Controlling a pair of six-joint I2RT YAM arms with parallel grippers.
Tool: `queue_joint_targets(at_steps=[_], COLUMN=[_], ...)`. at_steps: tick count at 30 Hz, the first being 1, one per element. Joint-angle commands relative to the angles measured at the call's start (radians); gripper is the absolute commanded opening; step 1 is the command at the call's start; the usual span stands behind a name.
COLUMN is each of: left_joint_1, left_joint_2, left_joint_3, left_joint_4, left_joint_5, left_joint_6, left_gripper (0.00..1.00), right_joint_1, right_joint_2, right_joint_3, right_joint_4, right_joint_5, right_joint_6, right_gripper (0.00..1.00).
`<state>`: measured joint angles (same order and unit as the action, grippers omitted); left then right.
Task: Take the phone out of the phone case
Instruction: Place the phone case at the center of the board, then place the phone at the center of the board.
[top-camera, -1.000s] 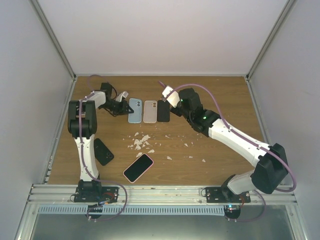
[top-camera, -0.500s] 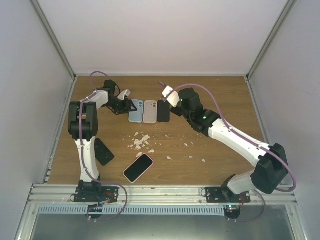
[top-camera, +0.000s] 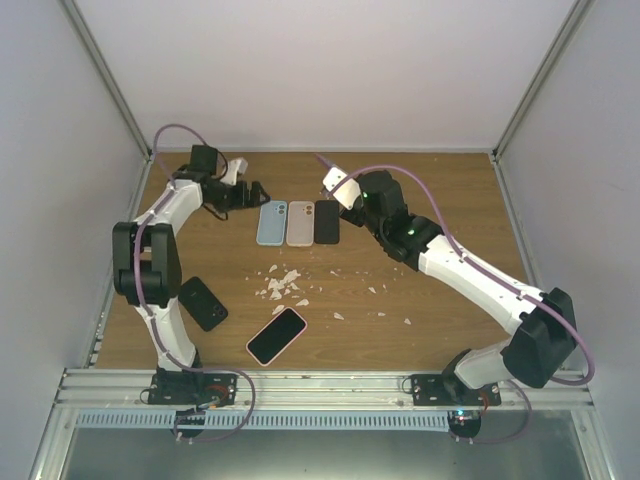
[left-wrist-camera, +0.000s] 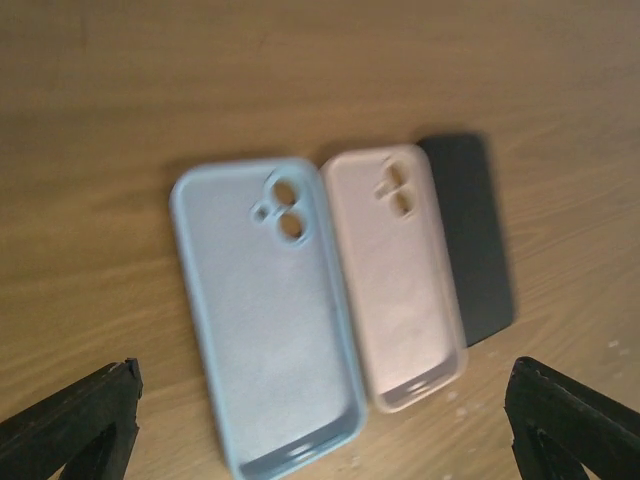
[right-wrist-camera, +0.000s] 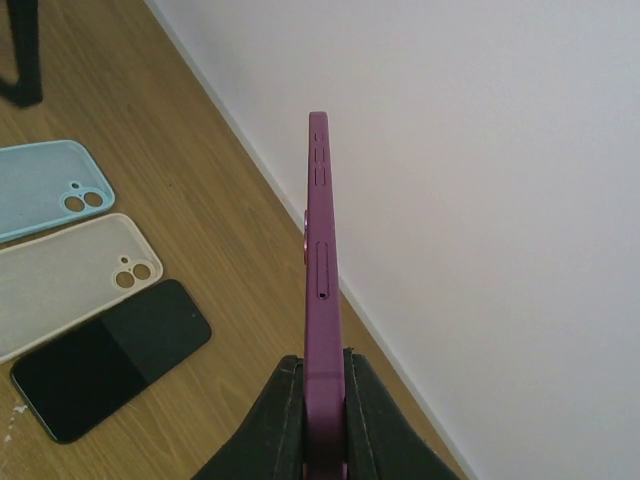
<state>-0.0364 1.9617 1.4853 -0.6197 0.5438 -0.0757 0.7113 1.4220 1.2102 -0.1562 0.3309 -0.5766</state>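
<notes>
Right end effector (right-wrist-camera: 322, 400) is clamped on a slim purple phone (right-wrist-camera: 320, 260), holding it on edge above the wooden counter (top-camera: 440, 200), right of the light blue silicone case (left-wrist-camera: 265, 320). Left end effector (top-camera: 252, 192) hangs wide open and empty, just left of that case. A beige case (left-wrist-camera: 395, 280) and a flat black slab (left-wrist-camera: 475, 240) sit side by side on its right.

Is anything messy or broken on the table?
Yes. Little white scraps lie scattered mid-table, between the blue case and the pink-edged phone. They look like torn or crumbled bits, though I cannot tell from what.
</notes>
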Motion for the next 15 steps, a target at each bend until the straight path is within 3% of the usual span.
queue_joint_targets(at_steps=[1,10,15], left_joint_1=[0.007,0.007,-0.010], left_joint_2=[-0.162,-0.333,-0.355], left_joint_3=[0.015,0.043,0.008], left_joint_4=[0.133,0.347,0.535], left_joint_5=[0.081,0.305,0.472], left_joint_6=[-0.059,-0.246,-0.466], left_gripper=[0.99,0.99,0.99], right_joint_1=[-0.007,0.012,0.051], right_joint_2=[-0.033,-0.050,-0.057], right_joint_3=[0.051,0.037,-0.032], right_joint_4=[0.104,0.222,0.387], right_joint_5=[0.019,0.097,0.190], right_joint_6=[-0.062,-0.221,-0.418], right_gripper=[0.01,0.00,0.00])
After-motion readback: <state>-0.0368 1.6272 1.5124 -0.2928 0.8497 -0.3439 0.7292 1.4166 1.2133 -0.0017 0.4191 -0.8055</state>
